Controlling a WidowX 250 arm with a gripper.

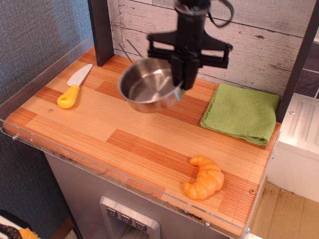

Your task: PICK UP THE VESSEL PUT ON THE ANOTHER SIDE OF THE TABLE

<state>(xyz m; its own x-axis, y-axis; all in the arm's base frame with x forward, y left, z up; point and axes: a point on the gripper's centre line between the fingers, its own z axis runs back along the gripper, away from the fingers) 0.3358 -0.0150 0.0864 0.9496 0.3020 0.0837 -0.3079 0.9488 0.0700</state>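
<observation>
The pan point(148, 85) hung tilted above the tabletop point(124, 129), back-centre, its right rim apparently pinched in the tool point(183, 83). Best to carry it level toward the right, clear the cloth point(242, 112), and lower it before letting go.

Lighting was bright, even and diffuse. Focus was sharp across the counter point(124, 142). Soft glare lay inside the vessel point(149, 85); shadows were faint.

A whitewashed plank wall point(259, 35) is being seen at the back, a grey textured wall point(35, 30) at the left, and a dark post point(101, 30) between them.
</observation>
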